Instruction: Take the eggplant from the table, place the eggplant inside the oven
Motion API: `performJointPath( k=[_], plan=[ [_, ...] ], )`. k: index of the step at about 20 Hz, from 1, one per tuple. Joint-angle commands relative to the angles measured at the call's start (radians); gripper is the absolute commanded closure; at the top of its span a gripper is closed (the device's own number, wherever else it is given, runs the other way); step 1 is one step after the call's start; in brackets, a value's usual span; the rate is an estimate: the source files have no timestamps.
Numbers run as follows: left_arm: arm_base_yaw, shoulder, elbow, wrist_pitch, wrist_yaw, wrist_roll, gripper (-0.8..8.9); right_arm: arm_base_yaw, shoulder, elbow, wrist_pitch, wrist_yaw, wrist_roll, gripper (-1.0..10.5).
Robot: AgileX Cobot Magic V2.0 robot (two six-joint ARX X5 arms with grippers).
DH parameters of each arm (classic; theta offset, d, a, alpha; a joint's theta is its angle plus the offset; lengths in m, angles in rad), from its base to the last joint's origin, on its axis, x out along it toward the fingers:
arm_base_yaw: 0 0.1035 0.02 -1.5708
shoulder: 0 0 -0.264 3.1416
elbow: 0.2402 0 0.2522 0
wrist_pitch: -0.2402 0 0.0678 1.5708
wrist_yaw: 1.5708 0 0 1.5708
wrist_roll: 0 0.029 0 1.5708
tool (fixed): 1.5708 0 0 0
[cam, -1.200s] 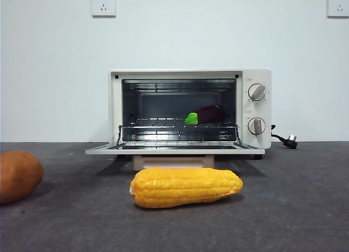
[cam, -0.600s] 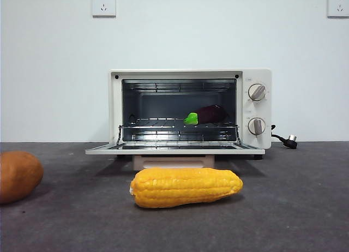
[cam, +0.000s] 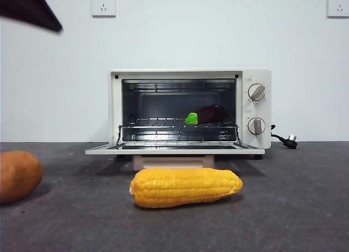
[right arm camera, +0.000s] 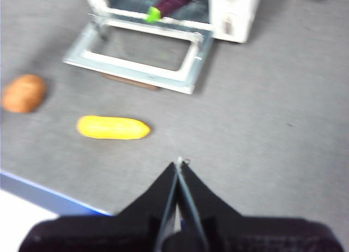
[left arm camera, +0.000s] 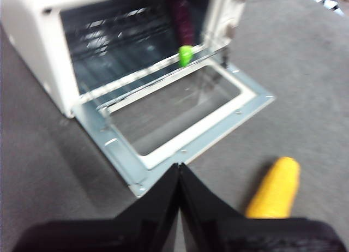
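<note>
The dark purple eggplant (cam: 209, 114) with its green stem cap lies on the wire rack inside the cream-white oven (cam: 256, 107), towards the right side. It also shows in the left wrist view (left arm camera: 182, 23) and the right wrist view (right arm camera: 173, 0). The oven door (cam: 174, 149) is folded down flat. My left gripper (left arm camera: 179, 167) is shut and empty, hovering above the table in front of the open door. My right gripper (right arm camera: 178, 163) is shut and empty, high above the table (cam: 294, 208) and well back from the oven. A black arm tip (cam: 30, 9) shows at the top left corner in the front view.
A yellow corn cob (cam: 185, 187) lies on the table just in front of the oven door. An orange-brown potato-like vegetable (cam: 17, 175) sits at the far left. A black power plug (cam: 289, 141) lies right of the oven. The table's front edge (right arm camera: 49, 195) shows in the right wrist view.
A black arm tip has come into the front view at the top left corner. The eggplant, corn and oven have not moved.
</note>
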Motion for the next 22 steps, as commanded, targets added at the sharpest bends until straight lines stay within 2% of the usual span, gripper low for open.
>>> performJointPath(
  k=[1, 8, 10, 15, 22],
  plan=[
    [0.029, 0.118, -0.005, 0.065, 0.013, -0.035, 8.19, 0.001, -0.038, 0.0, -0.024, -0.027, 0.023, 9.6],
    [0.084, 0.39, -0.005, 0.186, 0.09, -0.049, 8.2, 0.001, -0.098, 0.0, -0.025, -0.047, 0.071, 9.6],
    [0.087, 0.445, -0.005, 0.212, 0.09, -0.05, 8.2, 0.001, -0.098, 0.0, -0.025, -0.08, 0.075, 9.6],
    [0.087, 0.565, -0.005, 0.269, 0.09, -0.054, 8.2, 0.001, -0.098, 0.0, -0.025, -0.098, 0.089, 9.6],
    [0.084, 0.684, -0.005, 0.38, 0.154, -0.126, 8.2, 0.001, -0.098, 0.0, -0.025, -0.098, 0.101, 9.6]
  ],
)
